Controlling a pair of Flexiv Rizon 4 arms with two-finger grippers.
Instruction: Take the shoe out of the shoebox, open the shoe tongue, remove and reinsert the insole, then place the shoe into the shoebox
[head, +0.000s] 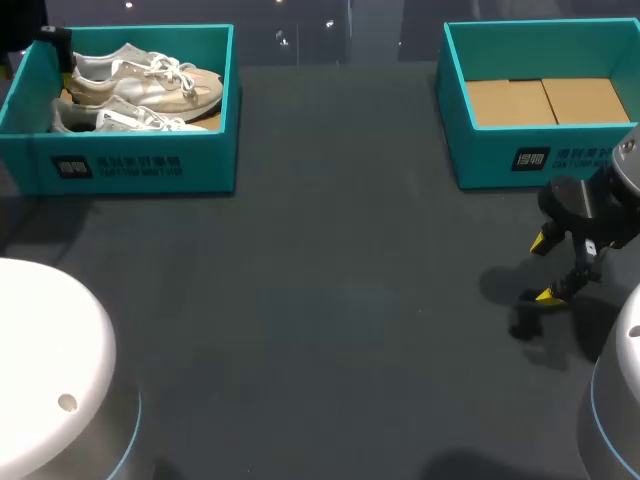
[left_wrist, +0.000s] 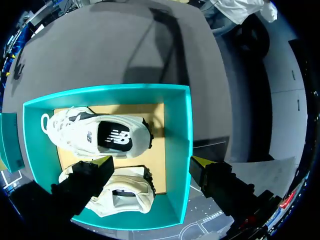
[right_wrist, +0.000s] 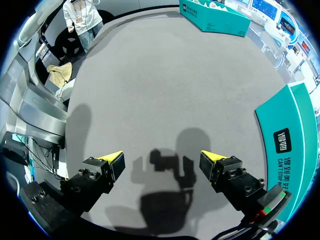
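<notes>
Head view showed both shoes (head: 140, 85) lying in the left shoebox (head: 140, 165), so no step was judged begun. The second box (head: 540, 155) held no shoe.

Left wrist view showed the left pincer (left_wrist: 152, 162) spread above the shoebox, gripping nothing.

Right wrist view showed the right pincer (right_wrist: 162, 157) spread over the table (right_wrist: 175, 75).

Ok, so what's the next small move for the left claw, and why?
Probably slide the left claw sideways, further over the shoebox, before lowering it. It hangs open above the box with one finger over the farther shoe and the other outside the box wall, so going straight down would likely hit that wall instead of closing around the shoe.
</notes>
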